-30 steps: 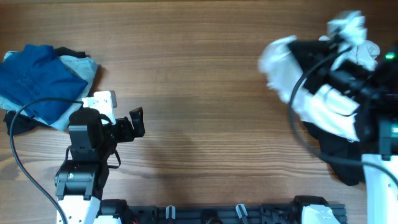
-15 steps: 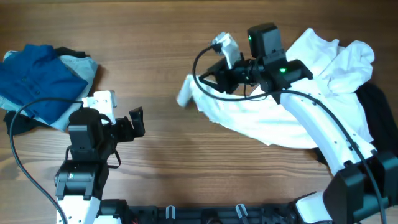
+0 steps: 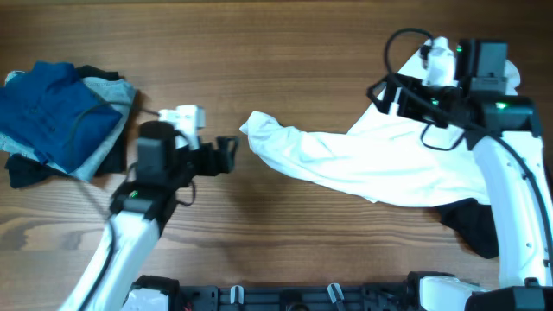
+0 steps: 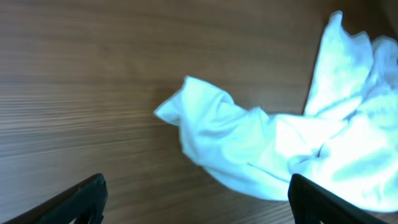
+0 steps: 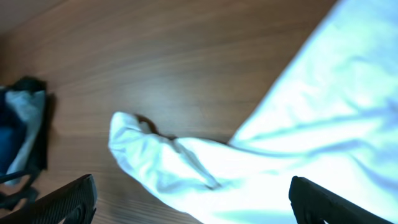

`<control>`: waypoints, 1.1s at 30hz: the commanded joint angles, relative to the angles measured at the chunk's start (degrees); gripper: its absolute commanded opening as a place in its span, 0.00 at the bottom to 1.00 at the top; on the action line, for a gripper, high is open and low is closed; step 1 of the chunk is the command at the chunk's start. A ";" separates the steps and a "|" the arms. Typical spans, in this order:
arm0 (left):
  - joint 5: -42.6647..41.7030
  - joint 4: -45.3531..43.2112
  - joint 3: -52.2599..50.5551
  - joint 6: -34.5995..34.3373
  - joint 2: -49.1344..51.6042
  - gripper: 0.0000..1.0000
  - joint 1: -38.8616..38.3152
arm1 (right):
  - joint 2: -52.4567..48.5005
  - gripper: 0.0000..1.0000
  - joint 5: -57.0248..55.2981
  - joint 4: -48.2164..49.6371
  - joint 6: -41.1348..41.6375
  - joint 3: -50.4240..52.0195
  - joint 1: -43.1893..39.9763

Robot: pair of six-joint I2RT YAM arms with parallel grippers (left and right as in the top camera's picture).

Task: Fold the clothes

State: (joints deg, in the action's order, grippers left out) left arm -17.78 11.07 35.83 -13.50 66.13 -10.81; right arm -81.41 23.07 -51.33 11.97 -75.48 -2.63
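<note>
The clothes are a white T-shirt (image 3: pixel 363 160) and a black garment (image 3: pixel 473 231). The shirt lies crumpled and stretched across the right half of the table, its narrow left end (image 3: pixel 257 130) near the middle. The black garment sticks out from under it at the lower right. My left gripper (image 3: pixel 229 155) is open, just left of the shirt's end and apart from it. In the left wrist view the left gripper (image 4: pixel 199 208) has bare table between its fingers and the shirt (image 4: pixel 261 146) ahead. My right gripper (image 3: pixel 383 97) hovers open above the shirt (image 5: pixel 280 124), holding nothing.
A pile of other cloth lies at the far left: blue fabric (image 3: pixel 47 112) on top, grey (image 3: pixel 114 93) and black (image 3: pixel 26 173) beneath. The right wrist view shows that pile (image 5: pixel 22 124) at its left edge. Bare wooden table (image 3: pixel 259 52) lies between pile and shirt.
The right gripper swung the shirt leftward, opened, let it go and drew back to the right. The shirt now lies on the table. The left arm swung right toward the shirt's end.
</note>
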 commanded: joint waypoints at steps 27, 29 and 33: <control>-3.58 -18.10 18.25 -6.75 22.73 1.00 19.67 | 0.09 1.00 -7.87 -6.56 0.04 -0.26 -3.45; -10.84 -8.79 18.25 -7.32 22.73 1.00 18.71 | 0.09 1.00 -9.64 -6.88 0.07 -0.26 -3.45; -12.83 10.71 18.05 -11.23 22.91 1.00 10.64 | 0.09 1.00 -10.40 -6.86 0.07 -0.26 -3.45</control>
State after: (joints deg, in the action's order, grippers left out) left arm -25.69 15.44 54.35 -22.46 89.03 5.54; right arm -81.41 14.39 -58.28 11.97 -75.48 -5.96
